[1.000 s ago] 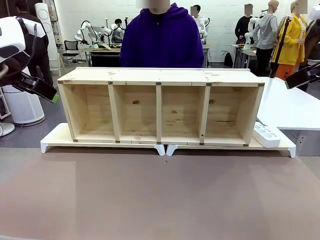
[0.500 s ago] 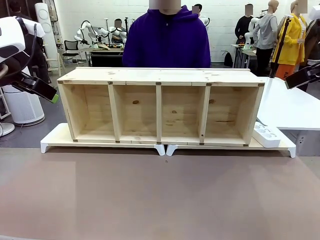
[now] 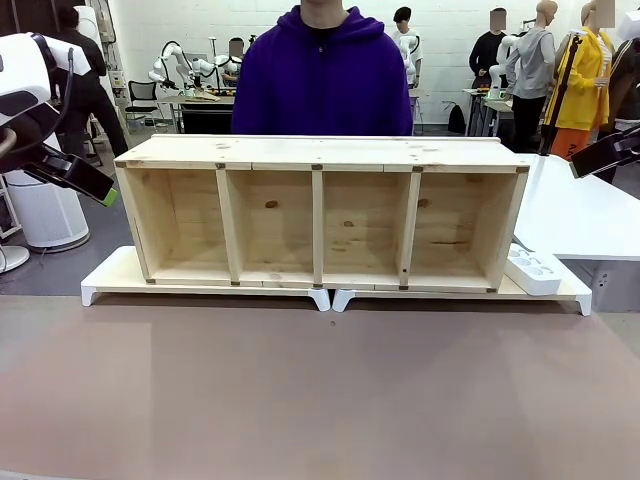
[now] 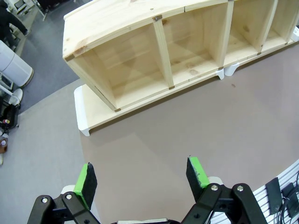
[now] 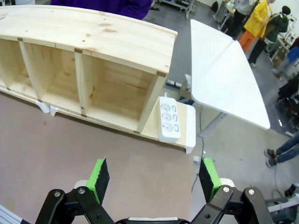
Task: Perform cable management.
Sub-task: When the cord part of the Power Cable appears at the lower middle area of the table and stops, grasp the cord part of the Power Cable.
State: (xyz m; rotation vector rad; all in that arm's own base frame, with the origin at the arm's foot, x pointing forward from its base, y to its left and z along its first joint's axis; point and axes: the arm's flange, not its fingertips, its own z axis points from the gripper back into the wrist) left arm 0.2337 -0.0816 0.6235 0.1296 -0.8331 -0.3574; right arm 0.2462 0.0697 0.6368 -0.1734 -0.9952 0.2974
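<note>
Left wrist view: your left gripper (image 4: 142, 179) at 6 o'clock is spread and empty, with the wooden shelf (image 4: 140, 28) at 12. Right wrist view: your right gripper (image 5: 154, 179) is spread and empty, with the power strip (image 5: 169, 117) at 12. Front view: a person (image 3: 322, 85) stands at 12 behind the shelf. You cannot tell where the cable lies.
</note>
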